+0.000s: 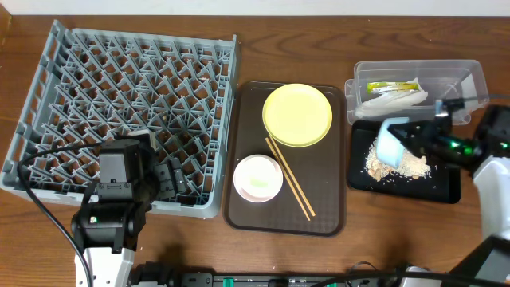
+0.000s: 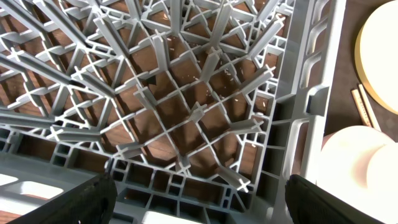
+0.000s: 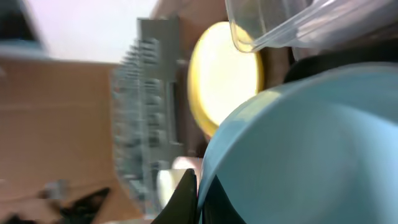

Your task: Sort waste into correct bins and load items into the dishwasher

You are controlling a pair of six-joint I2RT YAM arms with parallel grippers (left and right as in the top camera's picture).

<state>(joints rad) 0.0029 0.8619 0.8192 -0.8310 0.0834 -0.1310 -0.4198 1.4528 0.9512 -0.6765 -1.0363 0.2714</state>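
One brown wooden table [image 1: 295,48]; left hand [image 1: 171,182] splayed, right hand [image 1: 408,137] gripping light blue bowl [image 1: 390,146].

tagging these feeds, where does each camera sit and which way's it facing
Overhead: above the table, facing straight down; dish rack, left arm, right arm show.
Left wrist: over the rack's corner, facing down; open end effector fingers at bottom corners.
Right wrist: tipped sideways, filled by held light blue bowl; one finger below.
All three share the yellow plate.

Table [image 1: 319,32] holds rack [image 1: 143,32], tray [image 1: 327,191], tub [image 1: 476,76], seemingly black bin [image 1: 442,187].
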